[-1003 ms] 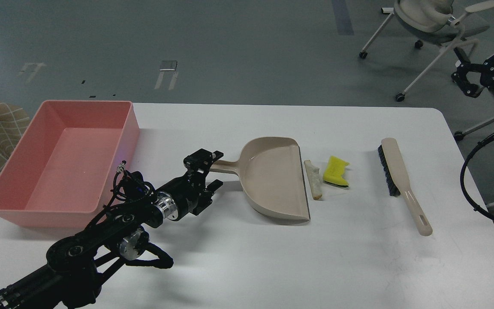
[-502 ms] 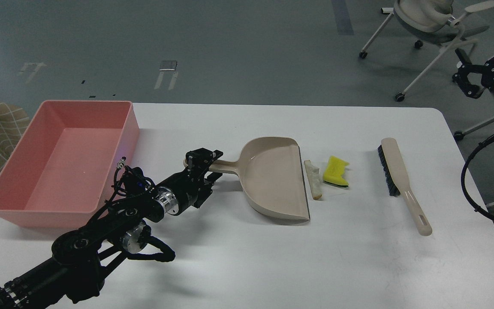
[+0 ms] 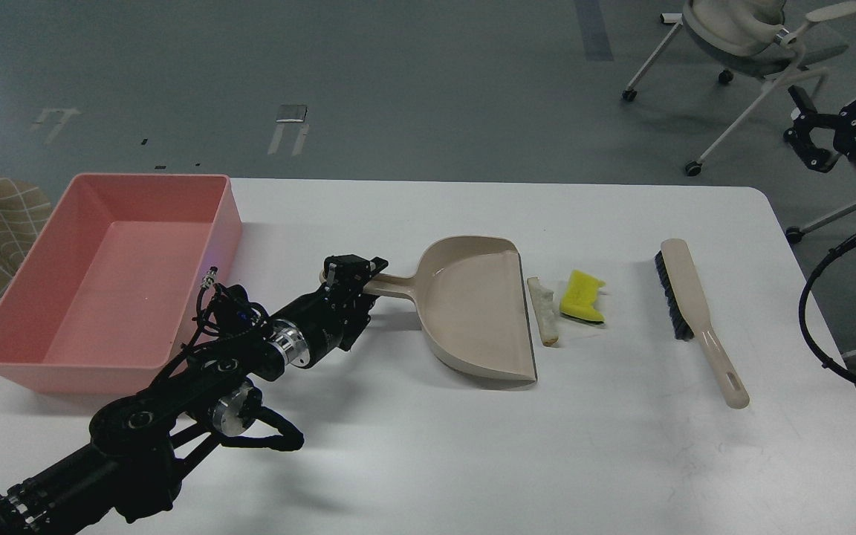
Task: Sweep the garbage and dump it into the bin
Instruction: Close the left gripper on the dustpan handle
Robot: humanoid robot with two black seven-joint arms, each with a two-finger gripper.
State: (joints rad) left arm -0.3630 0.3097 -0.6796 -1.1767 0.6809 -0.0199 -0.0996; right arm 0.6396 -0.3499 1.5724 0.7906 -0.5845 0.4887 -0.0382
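Observation:
The pink bin (image 3: 226, 236) stands at the table's far left. The garbage lies right of the beige dustpan (image 3: 472, 312): an off-white stick piece (image 3: 545, 310) by the pan's lip and a yellow sponge chunk (image 3: 580, 296) just right of it. My left gripper (image 3: 357, 284) is closed around the end of the dustpan's handle (image 3: 397, 286), and the pan rests flat on the table. My right gripper (image 3: 803, 126) hovers off the table's far right edge, fingers apart and empty.
A beige brush with black bristles (image 3: 695, 312) lies right of the sponge, handle toward me. The white table (image 3: 472, 461) has bare surface at the front. An office chair (image 3: 740, 37) stands on the floor behind the right corner.
My left gripper moved forward onto the dustpan handle and its fingers closed from open to gripping it. The right gripper stayed still. The dustpan, scraps and brush stayed put.

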